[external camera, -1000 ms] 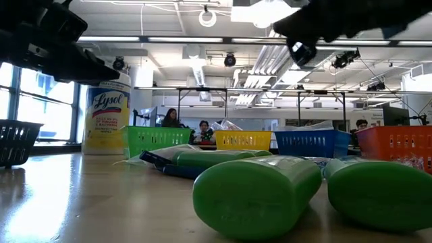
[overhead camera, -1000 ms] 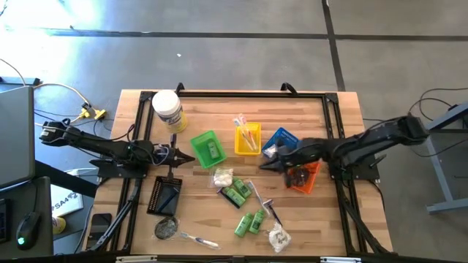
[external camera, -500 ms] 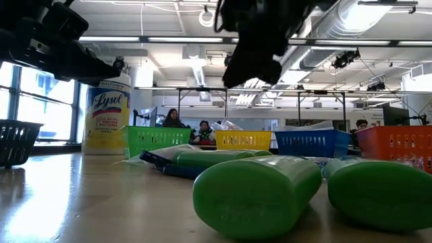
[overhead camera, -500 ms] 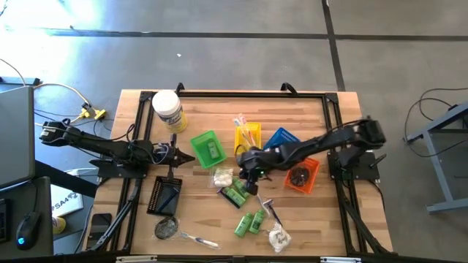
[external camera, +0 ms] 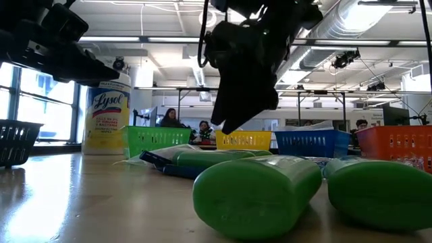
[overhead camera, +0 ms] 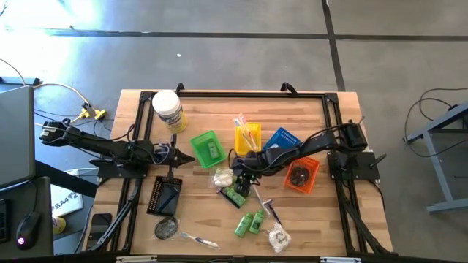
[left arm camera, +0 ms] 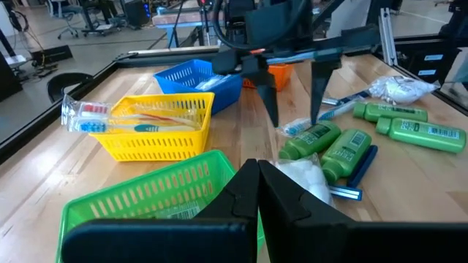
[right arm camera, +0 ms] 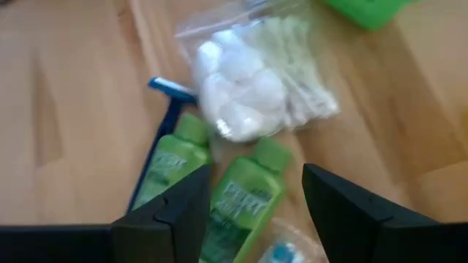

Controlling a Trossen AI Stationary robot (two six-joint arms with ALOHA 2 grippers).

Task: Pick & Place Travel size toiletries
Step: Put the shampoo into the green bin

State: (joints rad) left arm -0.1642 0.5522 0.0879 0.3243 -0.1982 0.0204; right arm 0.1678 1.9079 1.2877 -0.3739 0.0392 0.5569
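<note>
The travel size toiletries lie loose mid-table: two green tubes (overhead camera: 235, 194) side by side, a white packet (overhead camera: 221, 177) and a blue razor (right arm camera: 170, 109) next to them. Two more green tubes (overhead camera: 249, 221), a razor (overhead camera: 271, 211) and another white packet (overhead camera: 278, 237) lie nearer the front edge. My right gripper (right arm camera: 254, 172) hangs open just above the first pair of tubes, pointing down, a finger on either side of one tube (right arm camera: 245, 196), touching nothing. It also shows in the left wrist view (left arm camera: 292, 102). My left gripper (left arm camera: 256, 191) is shut and holds nothing, beside the green tray (overhead camera: 207, 148).
Yellow (overhead camera: 247, 139), blue (overhead camera: 281, 138), orange (overhead camera: 302, 176) and black (overhead camera: 165, 196) trays ring the middle. A large white jar (overhead camera: 167, 109) stands at the far left. A dark sachet (overhead camera: 166, 229) and a wrapped toothbrush (overhead camera: 199, 239) lie at the near left. People sit in the room beyond.
My right gripper has swung from the orange tray toward the table's left, come down over the pair of green tubes in the middle, and opened its fingers. Nothing on the table has moved.
</note>
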